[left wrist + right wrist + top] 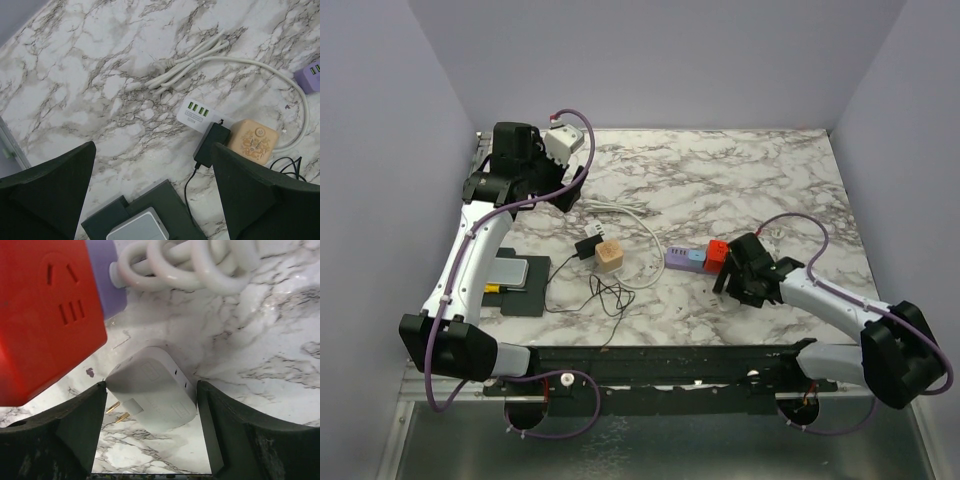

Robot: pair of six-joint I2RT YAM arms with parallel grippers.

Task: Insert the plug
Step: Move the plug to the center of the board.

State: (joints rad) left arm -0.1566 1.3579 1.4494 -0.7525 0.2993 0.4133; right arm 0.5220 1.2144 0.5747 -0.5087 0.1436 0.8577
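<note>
Purple power strip lay against red socket cube (47,315); coiled white cable (200,265) near it. Beside cube lay white plug (152,395), straddled by right gripper (151,407), jaws part-open, grip unclear. Well apart from cube, left gripper (152,170) wide, empty.

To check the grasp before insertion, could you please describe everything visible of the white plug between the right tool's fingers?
The white plug is a smooth, rounded plastic block with two brass prongs at its lower-left end. It lies on the marble table, between the fingers of the right tool; whether they touch it yet is unclear.
</note>
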